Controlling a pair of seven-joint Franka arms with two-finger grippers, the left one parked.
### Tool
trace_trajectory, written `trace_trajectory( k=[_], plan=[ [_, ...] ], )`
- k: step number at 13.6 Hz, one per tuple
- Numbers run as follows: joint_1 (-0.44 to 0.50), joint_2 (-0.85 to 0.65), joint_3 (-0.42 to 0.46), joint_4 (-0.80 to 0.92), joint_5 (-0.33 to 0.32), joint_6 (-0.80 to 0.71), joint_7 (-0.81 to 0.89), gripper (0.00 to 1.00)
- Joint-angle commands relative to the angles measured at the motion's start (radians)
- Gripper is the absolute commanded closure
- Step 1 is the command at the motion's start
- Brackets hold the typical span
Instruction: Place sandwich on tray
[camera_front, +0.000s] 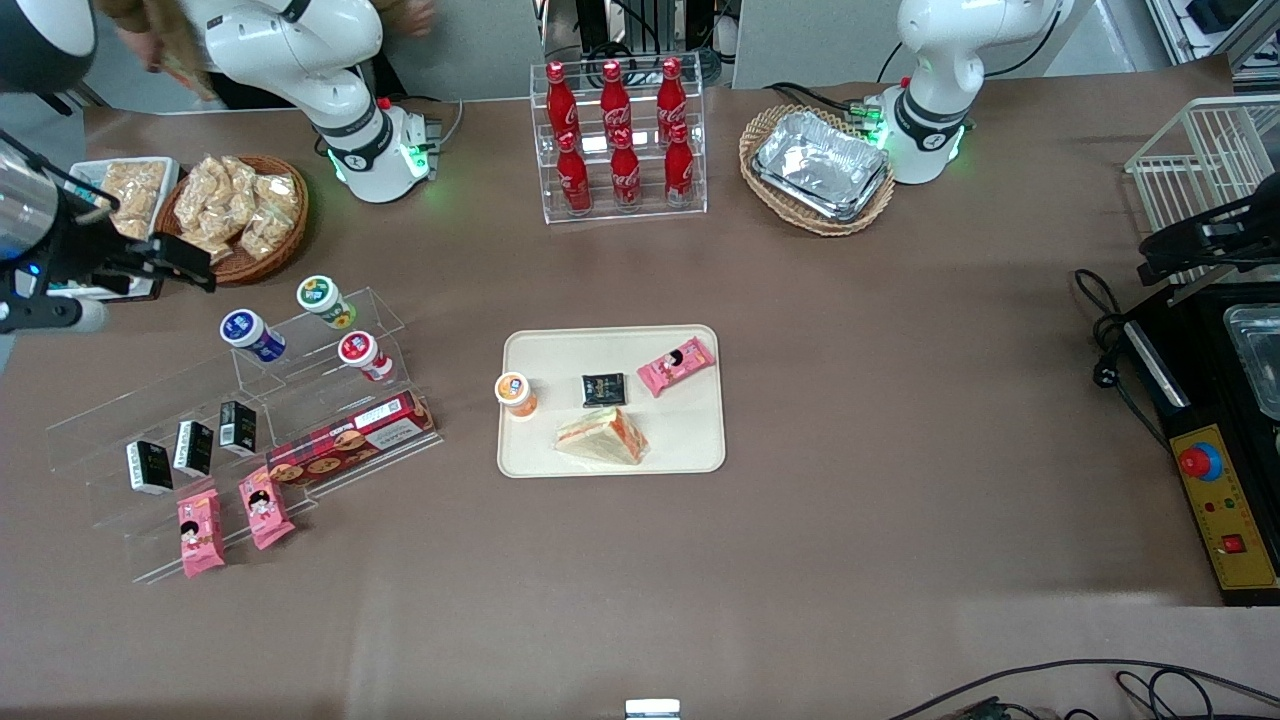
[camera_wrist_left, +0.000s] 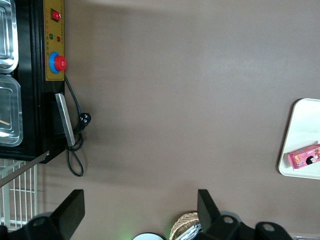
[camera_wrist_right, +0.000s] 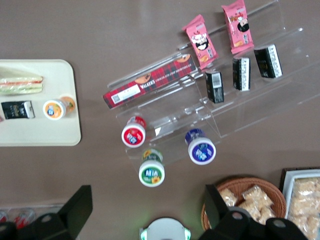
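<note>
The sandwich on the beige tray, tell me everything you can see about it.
The sandwich is a triangular wedge of pale cream bread with orange-red filling along one edge, in what looks like clear wrap. It lies flat on the tray, in the part nearest the front camera, with a small black packet just farther from the camera. Nothing grips it: the end effector is open, raised near the snack basket at the working arm's end of the table.
</note>
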Motion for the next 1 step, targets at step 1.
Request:
trace_trajectory(
  k=[1],
  plan=[
    [-0.002, -0.03, 0.003, -0.11, -0.006, 0.114, 0.014, 0.0]
  ],
)
